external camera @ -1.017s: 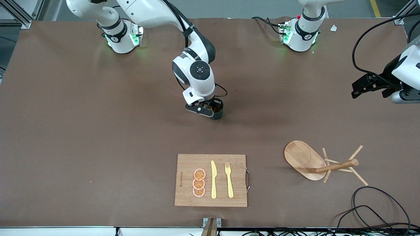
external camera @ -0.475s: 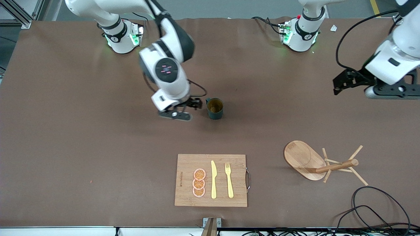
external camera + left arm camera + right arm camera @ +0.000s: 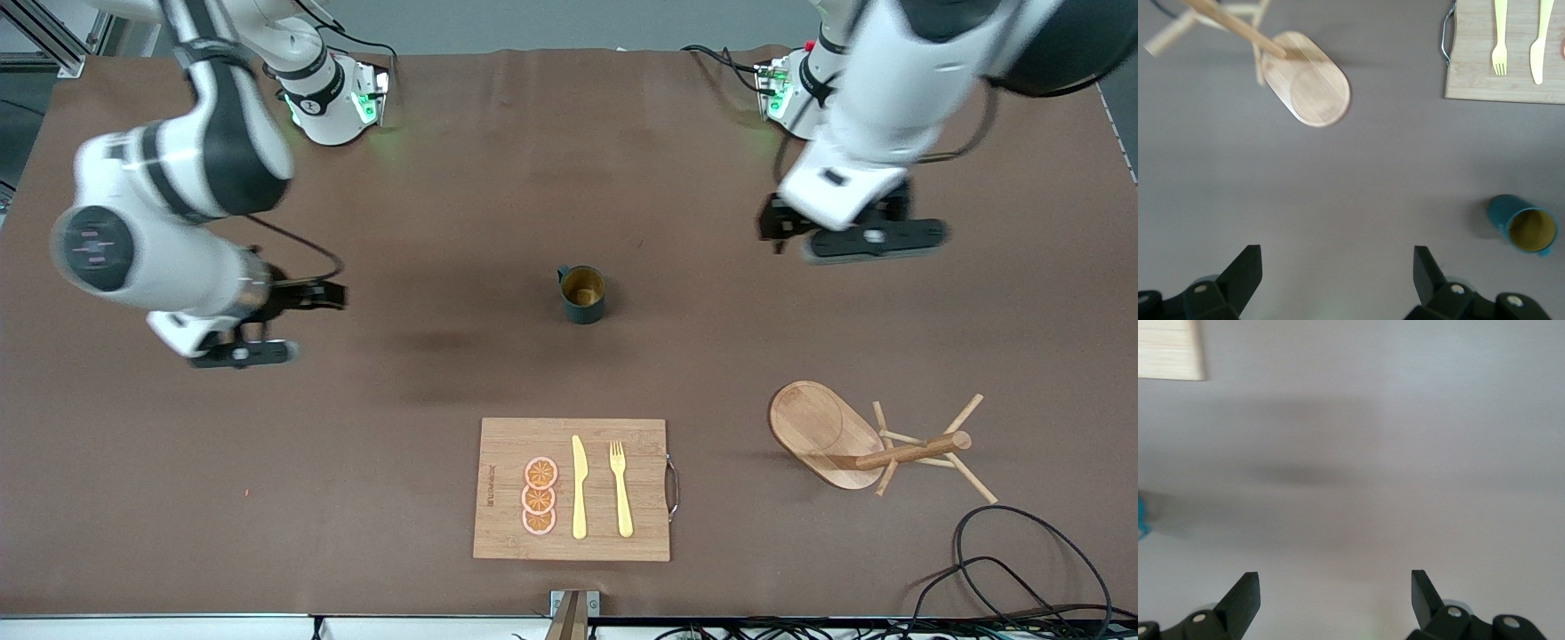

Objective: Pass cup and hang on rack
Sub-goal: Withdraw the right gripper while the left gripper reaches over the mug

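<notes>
The dark teal cup (image 3: 582, 294) with a yellow inside stands upright and alone in the middle of the table. It also shows in the left wrist view (image 3: 1525, 225), and as a teal sliver at the edge of the right wrist view (image 3: 1141, 515). The wooden rack (image 3: 827, 431) is nearer to the front camera than the cup, toward the left arm's end, and shows in the left wrist view (image 3: 1308, 81). My right gripper (image 3: 313, 325) is open and empty, well away from the cup toward the right arm's end (image 3: 1333, 587). My left gripper (image 3: 791, 242) is open and empty, up over bare table between the cup and the left arm's base (image 3: 1337, 267).
A wooden cutting board (image 3: 507, 533) with a yellow knife (image 3: 579, 487), a yellow fork (image 3: 620, 487) and orange slices (image 3: 540, 496) lies nearer to the front camera than the cup. Black cables (image 3: 1022, 569) loop at the front corner by the rack.
My right gripper let go of the cup and swung away toward the right arm's end. My left arm swung in from the table's end toward the cup. The cup stayed put.
</notes>
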Controlling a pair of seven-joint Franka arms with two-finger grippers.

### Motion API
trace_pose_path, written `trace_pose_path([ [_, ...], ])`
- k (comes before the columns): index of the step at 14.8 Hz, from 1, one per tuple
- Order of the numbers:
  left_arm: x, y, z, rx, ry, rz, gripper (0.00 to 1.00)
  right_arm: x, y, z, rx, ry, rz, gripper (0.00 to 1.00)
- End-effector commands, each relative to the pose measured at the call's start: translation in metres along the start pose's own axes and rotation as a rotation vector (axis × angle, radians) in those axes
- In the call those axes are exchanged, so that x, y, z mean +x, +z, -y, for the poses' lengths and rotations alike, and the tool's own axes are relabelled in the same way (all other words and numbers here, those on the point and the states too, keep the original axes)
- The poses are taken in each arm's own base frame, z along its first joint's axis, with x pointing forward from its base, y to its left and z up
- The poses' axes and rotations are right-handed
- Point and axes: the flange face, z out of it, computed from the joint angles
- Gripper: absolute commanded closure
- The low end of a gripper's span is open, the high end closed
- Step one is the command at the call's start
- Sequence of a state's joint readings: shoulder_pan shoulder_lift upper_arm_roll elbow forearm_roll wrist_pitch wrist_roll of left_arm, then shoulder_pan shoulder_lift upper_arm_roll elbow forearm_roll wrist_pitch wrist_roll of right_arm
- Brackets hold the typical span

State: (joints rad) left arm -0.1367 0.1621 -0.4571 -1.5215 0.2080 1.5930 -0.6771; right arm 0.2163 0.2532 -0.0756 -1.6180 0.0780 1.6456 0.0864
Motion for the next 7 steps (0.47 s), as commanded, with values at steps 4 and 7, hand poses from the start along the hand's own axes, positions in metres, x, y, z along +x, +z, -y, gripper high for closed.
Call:
trace_pose_path([
  [4,-0.054,0.059,-0.149,0.080,-0.200,-0.029,0.00,-0.023,-0.042,-0.111,-0.028,-0.006,0.004,0.00],
  [7,-0.108,0.095,-0.229,0.086,-0.277,-0.096,0.00,-0.031,-0.065,-0.141,-0.028,0.032,-0.002,0.00],
])
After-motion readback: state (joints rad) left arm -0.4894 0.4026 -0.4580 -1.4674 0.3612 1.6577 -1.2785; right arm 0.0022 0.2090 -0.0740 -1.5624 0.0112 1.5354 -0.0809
